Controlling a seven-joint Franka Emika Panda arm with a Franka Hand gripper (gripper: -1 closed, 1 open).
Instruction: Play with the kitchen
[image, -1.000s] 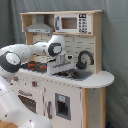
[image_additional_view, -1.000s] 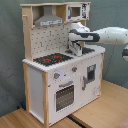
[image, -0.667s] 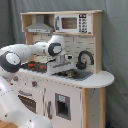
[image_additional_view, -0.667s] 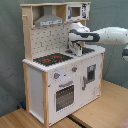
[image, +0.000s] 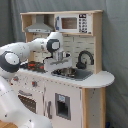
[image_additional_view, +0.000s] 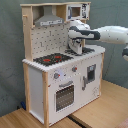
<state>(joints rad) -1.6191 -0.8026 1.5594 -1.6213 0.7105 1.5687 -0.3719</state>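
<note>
On a wooden table, the large white and light-wood toy kitchen (image: 65, 85) (image_additional_view: 65, 75) is standing upright while the white robot arm's gripper (image: 59, 58) (image_additional_view: 78, 48) is hovering directly above its sink (image: 70, 73); finger spacing cannot be told.

The large white and light-wood toy play kitchen (image: 65, 75) (image_additional_view: 60, 65) stands on a light wooden table (image_additional_view: 95, 112). On the kitchen's worktop, the black hob with red rings (image_additional_view: 52, 59) lies toward the second exterior view's left, with the grey hood (image_additional_view: 49, 20) above it and the oven door (image_additional_view: 65, 96) below. The metal sink basin (image: 67, 73) lies beside the hob, with the black curved tap (image: 84, 59) behind it. The white robot arm's gripper (image: 58, 61) (image_additional_view: 78, 47) hangs above the sink.
</note>
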